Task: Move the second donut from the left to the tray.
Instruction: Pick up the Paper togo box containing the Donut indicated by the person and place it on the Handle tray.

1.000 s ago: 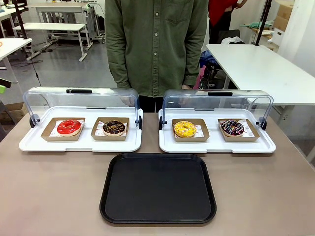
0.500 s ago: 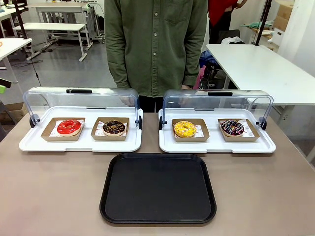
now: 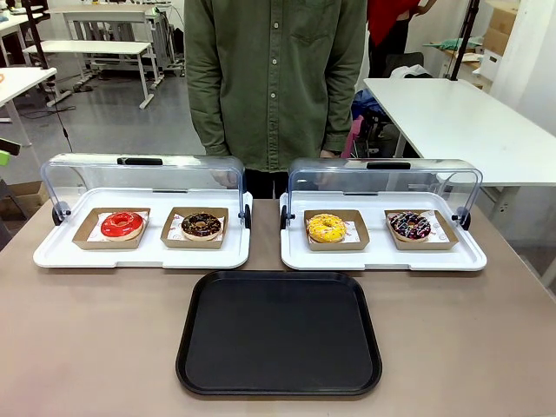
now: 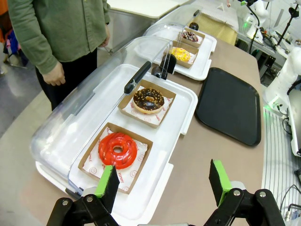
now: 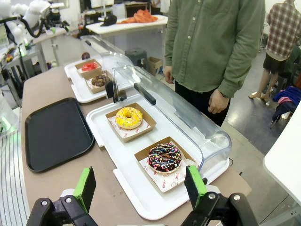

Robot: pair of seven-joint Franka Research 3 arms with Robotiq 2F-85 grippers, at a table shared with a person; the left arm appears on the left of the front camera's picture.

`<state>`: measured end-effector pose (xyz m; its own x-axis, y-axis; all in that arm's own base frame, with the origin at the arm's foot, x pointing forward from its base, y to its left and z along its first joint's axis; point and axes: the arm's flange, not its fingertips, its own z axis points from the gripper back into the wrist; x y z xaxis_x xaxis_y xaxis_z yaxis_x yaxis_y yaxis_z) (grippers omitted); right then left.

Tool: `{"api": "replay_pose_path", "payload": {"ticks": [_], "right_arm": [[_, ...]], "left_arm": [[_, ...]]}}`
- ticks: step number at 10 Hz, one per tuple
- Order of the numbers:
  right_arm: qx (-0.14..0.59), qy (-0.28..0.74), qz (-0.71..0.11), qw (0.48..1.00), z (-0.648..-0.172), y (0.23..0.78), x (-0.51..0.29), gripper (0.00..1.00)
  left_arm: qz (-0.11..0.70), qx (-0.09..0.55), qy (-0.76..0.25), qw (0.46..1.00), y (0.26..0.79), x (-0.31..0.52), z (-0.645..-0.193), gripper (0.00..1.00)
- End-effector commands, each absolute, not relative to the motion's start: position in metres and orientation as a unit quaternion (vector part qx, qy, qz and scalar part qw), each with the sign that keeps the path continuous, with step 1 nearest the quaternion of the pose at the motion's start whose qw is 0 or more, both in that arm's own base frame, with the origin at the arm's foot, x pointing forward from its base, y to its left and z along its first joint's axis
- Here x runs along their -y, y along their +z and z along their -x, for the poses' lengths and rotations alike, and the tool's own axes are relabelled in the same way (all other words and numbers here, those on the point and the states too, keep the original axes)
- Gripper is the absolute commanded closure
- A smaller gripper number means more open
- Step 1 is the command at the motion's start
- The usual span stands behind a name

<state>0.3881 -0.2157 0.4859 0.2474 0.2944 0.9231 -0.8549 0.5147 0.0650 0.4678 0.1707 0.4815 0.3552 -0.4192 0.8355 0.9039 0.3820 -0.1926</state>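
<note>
The chocolate donut with pale sprinkles (image 3: 202, 225) sits in its brown cardboard holder on the left white tray (image 3: 139, 254), beside the red-glazed donut (image 3: 122, 224). It also lies in the left wrist view as the chocolate donut (image 4: 148, 100), well ahead of my open left gripper (image 4: 162, 181). The black tray (image 3: 279, 333) lies bare at the table's front middle; the same black tray (image 4: 230, 104) shows at that view's right and the black tray (image 5: 55, 132) at the right wrist view's left. My right gripper (image 5: 139, 186) is open above the table edge near the multicoloured-sprinkle donut (image 5: 164, 158).
The right white tray (image 3: 382, 254) holds a yellow donut (image 3: 326, 228) and a dark donut with coloured sprinkles (image 3: 409, 226). Both clear domed lids (image 3: 143, 174) stand swung open at the back. A person in a green shirt (image 3: 274, 78) stands at the far side.
</note>
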Motion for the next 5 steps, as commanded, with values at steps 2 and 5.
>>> {"api": "replay_pose_path", "payload": {"ticks": [2, 5], "right_arm": [[0.473, 0.394, -0.298, 0.729, -0.3883, 0.4873, 0.2149, 0.00], [0.473, 0.394, -0.298, 0.729, -0.3883, 0.4873, 0.2149, 0.00]], "left_arm": [[0.338, 0.355, -0.442, 0.752, 0.4832, -0.1701, -0.4678, 0.00], [0.338, 0.355, -0.442, 0.752, 0.4832, -0.1701, -0.4678, 0.00]]}}
